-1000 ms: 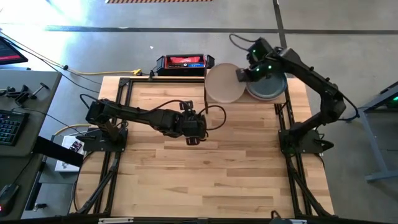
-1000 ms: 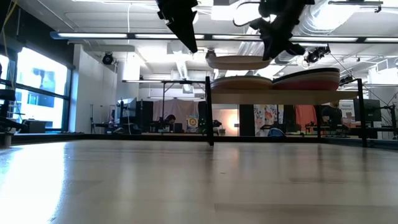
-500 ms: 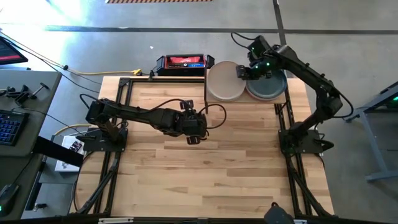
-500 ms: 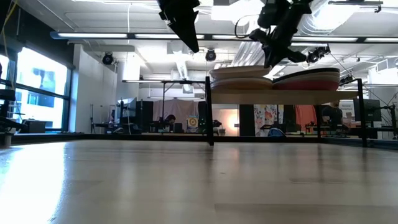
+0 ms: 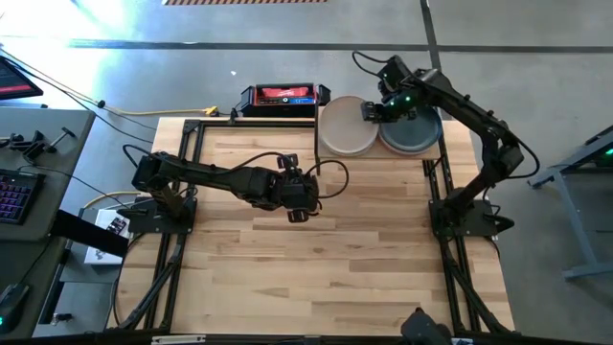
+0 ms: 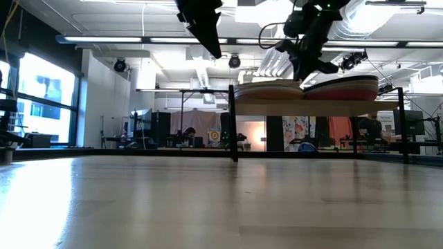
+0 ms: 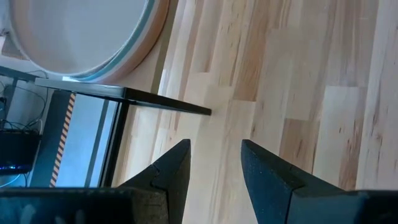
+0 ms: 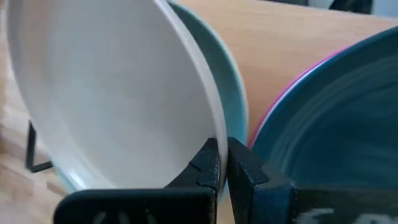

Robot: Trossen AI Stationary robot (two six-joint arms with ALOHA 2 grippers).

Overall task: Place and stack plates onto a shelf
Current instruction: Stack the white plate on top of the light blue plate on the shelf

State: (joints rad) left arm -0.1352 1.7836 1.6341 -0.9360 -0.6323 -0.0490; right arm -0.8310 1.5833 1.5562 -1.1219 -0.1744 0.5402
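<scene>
The cream plate (image 5: 345, 126) lies on top of the left stack (image 6: 266, 90) on the light-wood shelf (image 6: 318, 108), over a pale green plate (image 8: 239, 106). Beside it, the right stack is topped by the dark slate plate (image 5: 417, 132), with a magenta rim (image 8: 292, 81) under it. My right gripper (image 5: 372, 110) is over the gap between the two stacks, shut on the cream plate. My left gripper (image 5: 299, 206) hangs open over the middle of the table, clear of everything; its two fingers (image 7: 171, 171) show a wide gap in the left wrist view. My right gripper pinches the cream plate's rim (image 8: 214, 127) between its two fingers (image 8: 208, 165), on the side that faces the right stack. It comes from above, slanting in from the table's right. The plate lies on the left stack, with the pale green plate directly under it.
The shelf stands on thin black posts (image 6: 233, 124) at the table's far edge, right of the middle. A black and red box (image 5: 281, 98) sits just behind the table's far edge. Bare plank tabletop (image 5: 316, 268) fills the near half.
My right gripper has carried the cream plate down and slightly toward the far edge. The plate hung clear above the left stack a second ago and now lies on it. The gripper has stayed shut on the rim.
</scene>
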